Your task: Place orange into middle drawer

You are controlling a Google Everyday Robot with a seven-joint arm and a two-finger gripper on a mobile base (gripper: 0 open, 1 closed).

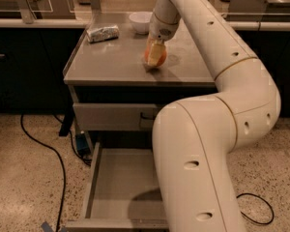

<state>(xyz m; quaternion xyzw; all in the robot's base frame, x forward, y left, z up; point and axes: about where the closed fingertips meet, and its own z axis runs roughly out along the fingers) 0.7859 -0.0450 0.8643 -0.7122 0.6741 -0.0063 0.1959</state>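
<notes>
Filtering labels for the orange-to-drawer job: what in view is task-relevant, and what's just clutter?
Job:
- orange, just lifting off the cabinet top
- gripper, down at the orange
- middle drawer, pulled open, visible floor bare

Lying about:
- white bowl, back of the top
- foil packet, back left
- black cable, on the floor
</notes>
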